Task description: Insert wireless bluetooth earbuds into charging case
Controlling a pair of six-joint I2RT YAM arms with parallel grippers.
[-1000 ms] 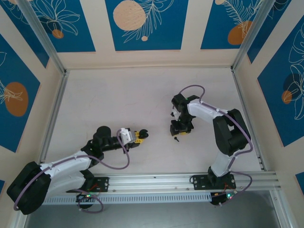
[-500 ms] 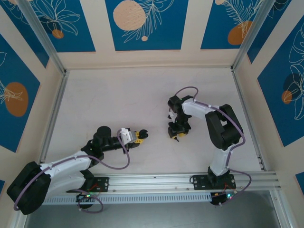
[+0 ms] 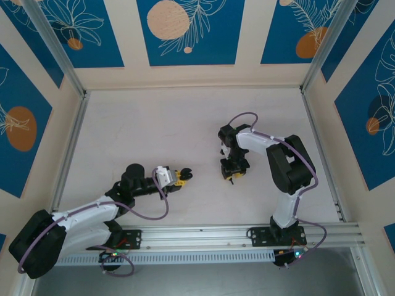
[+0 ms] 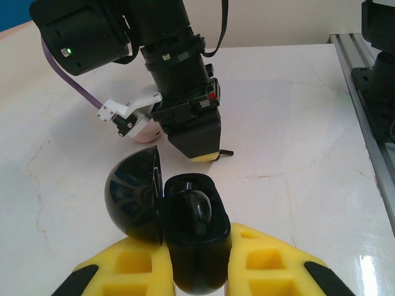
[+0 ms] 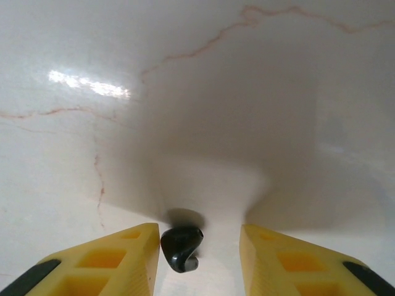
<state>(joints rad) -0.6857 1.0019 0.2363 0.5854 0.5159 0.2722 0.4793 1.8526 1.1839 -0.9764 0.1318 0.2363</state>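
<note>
Pale marble-veined tabletop fills the enclosure. At its near edge an aluminium rail carries both arm bases.

From the near left corner the left arm reaches toward the middle. The left gripper is pinched on the charging case, a small glossy black shell. In the left wrist view, the yellow fingers press against both sides of its lower half. The lid is swung open to the left of the base. A seated earbud, rounded and black, already sits in the open well.

Just beyond the case, across a short stretch of bare table, the right gripper points steeply down at the surface, close above it. In the left wrist view, a thin dark stem pokes out on the table beside its yellow tip.

The right wrist view shows its jaws spread, one on each side of the loose earbud. That earbud lies on the table between the two fingers, off-centre. It is just beside, perhaps touching, the finger on the picture's left. Clear table separates it from the other finger. Nothing is gripped yet.

Farthest off, cream wall panels with blue leaf prints and orange discs close in the table.
</note>
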